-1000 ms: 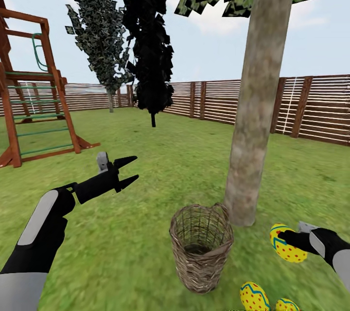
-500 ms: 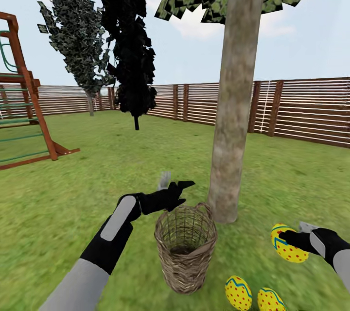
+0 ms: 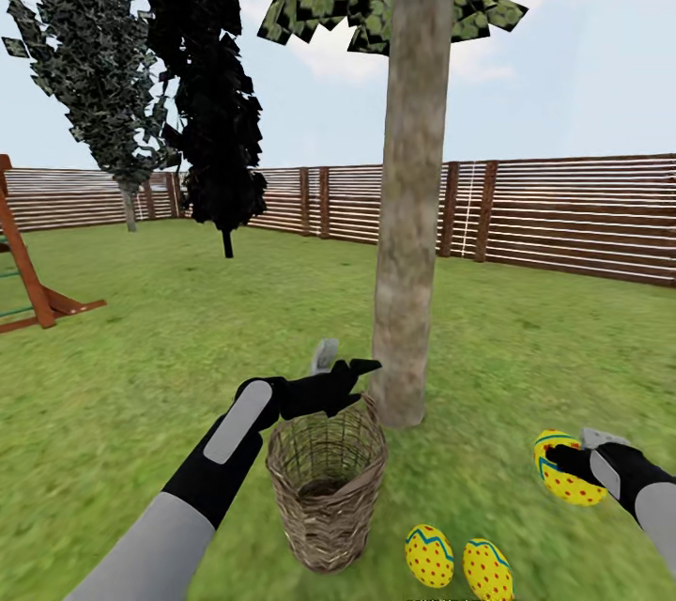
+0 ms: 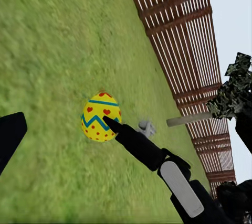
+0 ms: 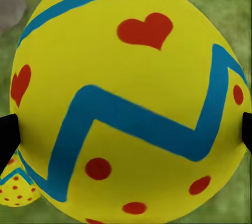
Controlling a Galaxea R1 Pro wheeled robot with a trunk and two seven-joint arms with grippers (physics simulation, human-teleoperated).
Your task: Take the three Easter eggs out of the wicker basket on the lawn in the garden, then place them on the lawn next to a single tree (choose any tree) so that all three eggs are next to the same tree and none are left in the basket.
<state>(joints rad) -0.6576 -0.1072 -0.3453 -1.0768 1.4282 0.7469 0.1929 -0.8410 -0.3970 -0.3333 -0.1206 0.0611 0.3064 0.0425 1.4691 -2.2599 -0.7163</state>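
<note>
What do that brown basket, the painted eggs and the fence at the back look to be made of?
The small round brown woven basket looks like wicker: crossing strands with gaps between. The yellow eggs with blue zigzag and red marks look smooth and painted, perhaps plastic; the one in the right end effector shows no grain up close. The brown slatted fence looks like stained wood: horizontal boards on posts.

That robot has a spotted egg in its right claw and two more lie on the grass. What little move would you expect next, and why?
Probably the right gripper lowers its egg onto the lawn and opens. It holds the egg just above the grass, the other two eggs already lie by the tree, and the wicker basket looks empty.
</note>
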